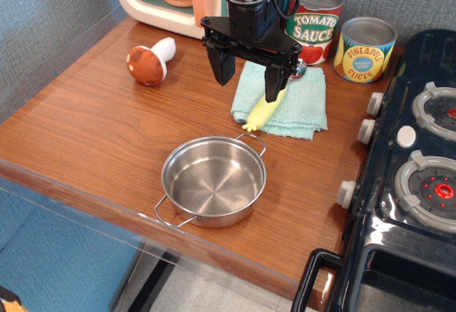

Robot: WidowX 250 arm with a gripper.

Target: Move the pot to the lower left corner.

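- Your pot (214, 181) sits upright and empty on the wooden table (92, 120), near the front edge, about midway between the table's left side and the stove (413, 184).
- Your gripper (249, 77) hangs above the table behind the pot, fingers (224, 64) spread apart and holding nothing.
- Under the gripper, a yellow toy (262, 112) lies on a teal cloth (299, 102).
- A toy mushroom (149, 60) lies to the left; two cans (365, 50) stand at the back.
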